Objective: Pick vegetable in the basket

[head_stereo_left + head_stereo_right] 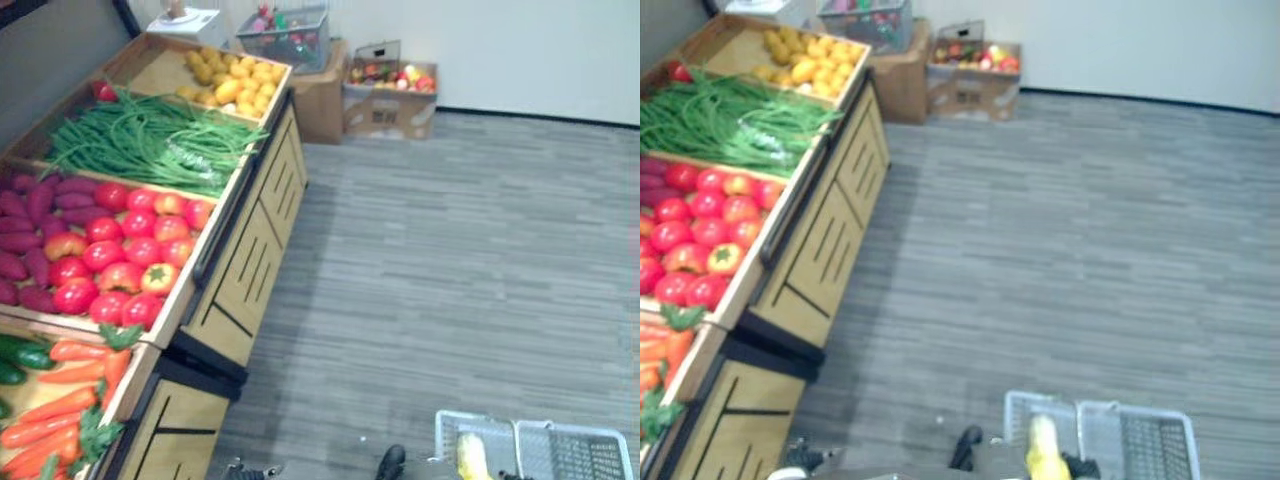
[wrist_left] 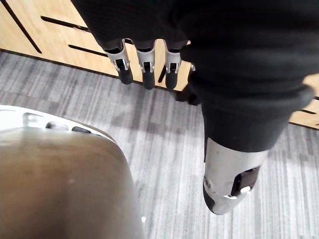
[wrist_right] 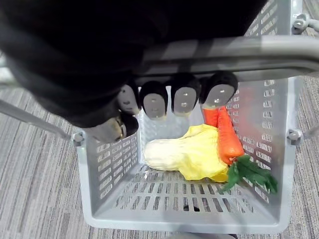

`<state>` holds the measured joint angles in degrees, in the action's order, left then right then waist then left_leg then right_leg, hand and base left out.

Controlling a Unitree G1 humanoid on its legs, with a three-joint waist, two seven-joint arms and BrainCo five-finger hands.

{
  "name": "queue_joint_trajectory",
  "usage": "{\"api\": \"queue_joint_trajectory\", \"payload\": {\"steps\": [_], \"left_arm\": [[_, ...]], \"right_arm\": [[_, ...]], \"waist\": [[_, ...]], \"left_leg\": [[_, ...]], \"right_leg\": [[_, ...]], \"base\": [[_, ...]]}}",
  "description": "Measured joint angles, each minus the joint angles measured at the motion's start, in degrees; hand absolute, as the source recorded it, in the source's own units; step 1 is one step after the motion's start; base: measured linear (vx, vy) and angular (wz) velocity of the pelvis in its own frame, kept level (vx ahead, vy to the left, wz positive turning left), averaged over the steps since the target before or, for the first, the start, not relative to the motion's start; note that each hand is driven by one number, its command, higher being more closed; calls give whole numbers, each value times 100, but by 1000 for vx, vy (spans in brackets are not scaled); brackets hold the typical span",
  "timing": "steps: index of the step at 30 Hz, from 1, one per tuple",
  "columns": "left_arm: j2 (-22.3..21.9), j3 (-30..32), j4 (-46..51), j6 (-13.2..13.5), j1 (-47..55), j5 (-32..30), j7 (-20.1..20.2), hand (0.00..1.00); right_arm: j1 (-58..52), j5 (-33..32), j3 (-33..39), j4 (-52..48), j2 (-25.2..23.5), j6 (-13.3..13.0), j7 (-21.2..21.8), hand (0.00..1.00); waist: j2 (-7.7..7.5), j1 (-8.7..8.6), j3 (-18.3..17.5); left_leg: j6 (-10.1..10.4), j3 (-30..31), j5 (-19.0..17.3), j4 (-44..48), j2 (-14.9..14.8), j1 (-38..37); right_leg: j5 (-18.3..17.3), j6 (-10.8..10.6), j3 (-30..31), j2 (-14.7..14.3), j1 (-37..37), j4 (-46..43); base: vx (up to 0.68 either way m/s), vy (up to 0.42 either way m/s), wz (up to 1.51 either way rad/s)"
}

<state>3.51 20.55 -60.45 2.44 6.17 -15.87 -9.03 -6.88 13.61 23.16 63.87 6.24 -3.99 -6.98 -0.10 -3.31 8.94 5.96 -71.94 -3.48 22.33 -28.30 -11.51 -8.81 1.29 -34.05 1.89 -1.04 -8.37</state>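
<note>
The right hand (image 3: 184, 99) was curled round the handle (image 3: 259, 55) of the grey basket (image 3: 281, 164). In the basket a pale napa cabbage (image 3: 184, 154) lay touching a carrot (image 3: 227, 137). The left hand (image 2: 144, 64) hung over the floor (image 1: 450, 250) with straight, relaxed fingers. Left of the basket and beyond it stood the wooden table (image 1: 240, 270), bearing a carrot pile (image 1: 60, 400), then tomatoes (image 1: 120, 250), then green beans (image 1: 150, 140), then yellow potatoes farthest from the basket.

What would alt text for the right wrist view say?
The robot's right hand curls its fingers round the handle of a grey plastic basket. Inside lie a pale yellow cabbage and an orange carrot with green leaves.
</note>
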Motion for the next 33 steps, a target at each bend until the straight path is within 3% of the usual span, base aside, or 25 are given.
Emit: {"api": "queue_joint_trajectory", "payload": {"steps": [2, 3, 4, 5, 8, 12, 15, 16, 17, 20, 22, 25, 28, 30, 33], "left_arm": [[-10, 16, 1, 6, -7, 6, -2, 0], [-8, 29, 0, 9, -3, 10, -19, 0], [-24, 50, 9, 23, 18, 14, -71, 0], [-89, 37, 18, 22, 26, 14, -112, 0], [-154, -70, 15, 81, 128, 12, -158, 0], [-121, -109, 35, 137, 126, 0, -171, 0], [-192, -142, 56, 135, 120, -10, -170, 0], [-205, -222, 42, 129, 93, -11, -159, 0], [-140, -276, 56, 136, 82, -13, -150, 0], [-56, -316, 53, 131, 71, -17, -135, 0], [21, -530, 9, 120, 84, -30, -137, 0], [164, -896, 8, 122, 94, -55, -117, 0], [310, -1085, 94, 123, 89, -47, -96, 0], [336, -1119, 229, 134, 82, 3, -95, 0], [398, -1130, 235, 185, 59, 32, -82, 0]], "right_arm": [[2, 11, -100, -4, 45, -26, -2, 100], [17, 21, -184, -5, 82, -49, 3, 100], [86, 58, -273, 4, 103, -57, -2, 100], [149, 143, -275, 6, 179, -57, 2, 100], [171, 227, -347, 8, 264, -69, 4, 100], [159, 221, -377, 5, 288, -110, 4, 100], [192, 228, -396, -12, 406, -150, 3, 100], [215, 234, -396, -4, 393, -148, -9, 100], [230, 248, -412, -28, 357, -183, 14, 100], [215, 357, -391, -27, 240, -185, 4, 100], [230, 452, -391, -83, 217, -183, 2, 100], [341, 500, -548, -193, 177, -188, -2, 100], [336, 670, -671, -233, 122, -253, 1, 100], [366, 671, -687, -226, 108, -241, 6, 100], [381, 684, -669, -218, 97, -244, 2, 100]], "waist": [[26, -10, -2], [-5, 32, 21], [-46, 34, 51], [-49, 23, 66], [16, 30, 98], [66, 40, 139], [247, 54, 214], [254, 82, 250], [199, 119, 267], [32, 189, 249], [-24, 198, 251], [-66, 209, 272], [-201, 185, 300], [-245, 220, 260], [-331, 212, 220]], "left_leg": [[-103, 152, 185, 532, -256, 6], [-173, 677, 361, 857, -285, 161], [-33, 1645, 65, 925, 4, 425], [-24, 2347, -106, 756, 372, 568], [62, 3959, -380, -38, 1316, 823], [95, 5185, -296, -1376, 1784, 1150], [82, 5494, 192, -1934, 1831, 1319], [-21, 5488, 246, -1930, 1921, 1329], [-70, 5380, 110, -1972, 2059, 1340], [-246, 5249, 42, -2025, 2344, 1279], [-380, 5172, -135, -2014, 2517, 1133], [-389, 4986, -192, -2022, 2503, 888], [-356, 5089, -224, -2040, 2479, 618], [-359, 5141, -228, -2051, 2439, 640], [-268, 5410, -277, -2022, 2342, 750]], "right_leg": [[53, 90, 261, -62, 21, 82], [112, 164, 533, -47, 45, 169], [157, 157, 783, 44, 49, 225], [231, 133, 989, 134, 63, 256], [366, -30, 1473, 227, 217, 483], [473, -243, 1796, 189, 205, 631], [572, -442, 1944, 174, 112, 674], [629, -542, 2060, 254, 111, 718], [713, -663, 2091, 394, 133, 831], [769, -769, 2171, 666, 119, 819], [514, -886, 2179, 917, -52, 207], [425, -858, 2139, 1113, -731, -1402], [373, -898, 1971, 1352, -948, -2300], [277, -773, 1668, 1515, -940, -1966], [631, -944, 1752, 1517, -766, -642]], "base": [[-4, -25, -60], [6, -1, -93], [3, 23, -110], [-4, 57, -107], [-1, 93, -95], [15, 161, -46], [83, 277, -32], [107, 291, -23], [113, 288, -25], [144, 259, -11], [161, 227, -7], [143, 150, -24], [127, 15, 9], [137, -77, 18], [98, -210, 36]]}}
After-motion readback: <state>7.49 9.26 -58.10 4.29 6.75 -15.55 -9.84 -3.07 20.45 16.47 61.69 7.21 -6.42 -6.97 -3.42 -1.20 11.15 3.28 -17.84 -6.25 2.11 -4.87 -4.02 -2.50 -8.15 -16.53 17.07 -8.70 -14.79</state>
